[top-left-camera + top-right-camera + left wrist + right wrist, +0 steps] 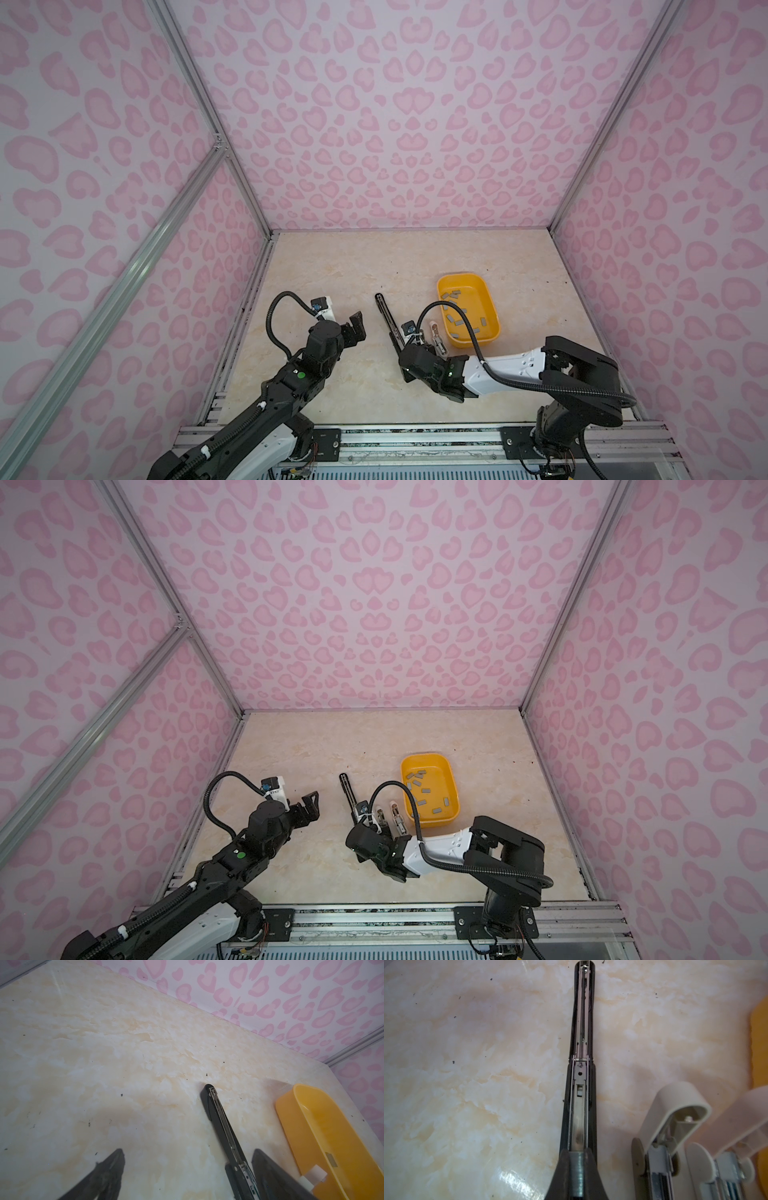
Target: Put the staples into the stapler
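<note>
Staples for loading: one ribbed grey staple strip (576,1172) sits pinched between the closed fingers of the right gripper (576,1156). It is poised at the near end of the magazine channel of the black stapler (581,1105), which lies hinged fully open on the table (332,270). Whether the strip already touches the rails cannot be told. Likely risks: the channel looks barely wider than the strip, so a slight skew or tilt could leave it riding on a rail or tipping onto the table. Downward pressure could also shove the unrestrained stapler sideways, since the left gripper (358,327) hangs apart from it, jaws spread wide and empty. Two small staplers (675,1103), also open, lie just beside and could be nudged. The yellow tub (469,341) holds about a dozen loose strips (457,319), scattered flat.
</note>
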Robot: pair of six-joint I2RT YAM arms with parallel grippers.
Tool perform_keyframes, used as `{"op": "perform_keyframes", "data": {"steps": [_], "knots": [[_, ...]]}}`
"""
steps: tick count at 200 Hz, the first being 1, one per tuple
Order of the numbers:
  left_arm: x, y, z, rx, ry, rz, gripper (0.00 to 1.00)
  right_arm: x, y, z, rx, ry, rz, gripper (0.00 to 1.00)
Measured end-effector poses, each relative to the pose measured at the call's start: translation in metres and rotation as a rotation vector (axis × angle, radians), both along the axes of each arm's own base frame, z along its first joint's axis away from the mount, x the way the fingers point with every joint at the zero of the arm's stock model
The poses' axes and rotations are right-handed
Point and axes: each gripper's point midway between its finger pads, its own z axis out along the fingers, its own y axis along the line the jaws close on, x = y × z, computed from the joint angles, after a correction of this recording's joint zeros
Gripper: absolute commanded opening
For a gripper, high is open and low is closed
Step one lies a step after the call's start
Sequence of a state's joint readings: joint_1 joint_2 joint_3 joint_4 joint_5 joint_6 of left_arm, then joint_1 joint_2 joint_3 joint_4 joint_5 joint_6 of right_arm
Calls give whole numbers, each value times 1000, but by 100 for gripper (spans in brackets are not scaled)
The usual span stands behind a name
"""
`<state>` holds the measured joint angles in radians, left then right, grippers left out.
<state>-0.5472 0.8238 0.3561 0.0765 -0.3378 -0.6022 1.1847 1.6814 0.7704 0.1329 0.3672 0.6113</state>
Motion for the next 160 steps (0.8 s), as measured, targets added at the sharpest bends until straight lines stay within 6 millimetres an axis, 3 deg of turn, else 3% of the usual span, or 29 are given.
{"op": "perform_keyframes", "data": {"steps": [10,42,99,124,160], "knots": [[0,0,0,1,1,0,97,0,0,0,-2,-1,1,0],[0,0,0,1,1,0,97,0,0,2,3,-4,3,17],[0,0,0,1,1,0,97,-7,-4,7,-5,6,25,29],[0,0,0,1,1,0,97,-9,-6,10,-8,6,34,30],[0,0,0,0,1,0,97,-12,-9,38,38,-17,40,32]]}}
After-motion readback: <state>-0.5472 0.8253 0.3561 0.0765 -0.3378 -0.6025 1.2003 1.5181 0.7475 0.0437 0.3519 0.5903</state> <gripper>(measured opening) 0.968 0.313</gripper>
